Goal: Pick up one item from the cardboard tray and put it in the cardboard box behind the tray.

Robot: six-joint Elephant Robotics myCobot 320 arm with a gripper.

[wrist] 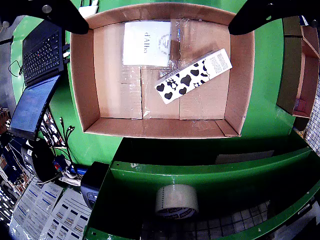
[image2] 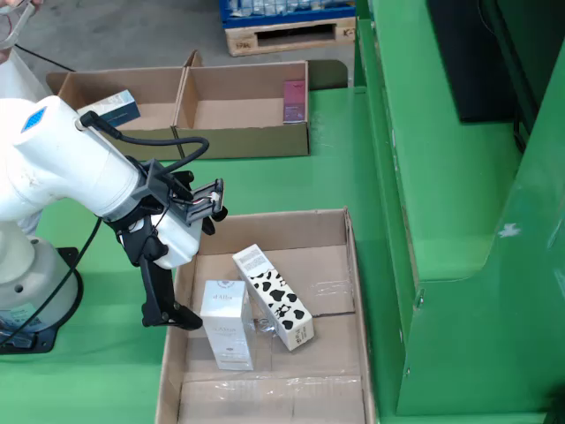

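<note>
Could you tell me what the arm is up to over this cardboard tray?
The arm's gripper hangs open over the left side of the cardboard tray, holding nothing. Two cartons lie inside: a white box and a cow-patterned box, close to each other. The cardboard box behind already holds items. Nothing has been picked yet.

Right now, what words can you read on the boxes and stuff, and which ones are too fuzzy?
"d'Alba": on the white rectangular carton in the cardboard tray.
Small print on the end of the cow-patterned black-and-white carton: too small to read.
Print around the roll of clear packing tape: too blurred.
Laptop screen: unreadable.
</note>
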